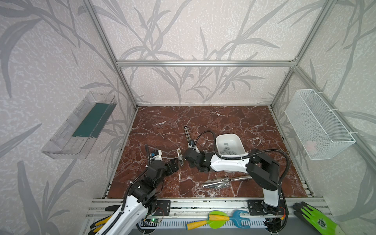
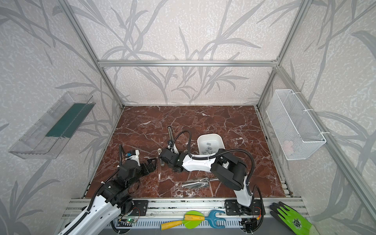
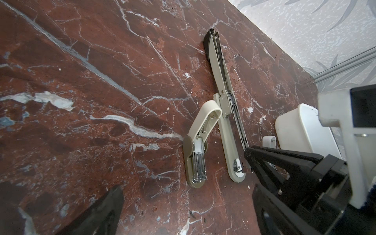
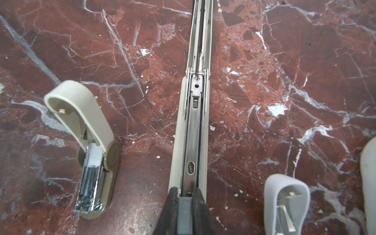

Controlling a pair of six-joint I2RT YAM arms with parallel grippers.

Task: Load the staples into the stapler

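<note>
The right claw (image 4: 184, 193) is pinching a short grey strip of staples (image 4: 184, 213) between its tips. It sits right over the near end of the long-reach stapler (image 4: 193, 126). That stapler lies opened flat on the bench (image 1: 203, 120), with its metal magazine channel running straight away from the claw. Whether the strip already touches the channel cannot be told.

The left claw (image 3: 188, 193) is spread wide. The small beige stapler (image 3: 196, 154), hinged open, lies just ahead of it, between the two claws.

On the right claw's other side a white stapler (image 4: 286, 203), seen only in part, lies close by. Just past it is the white tub (image 1: 218, 140), which holds more loose staples (image 1: 226, 151).
</note>
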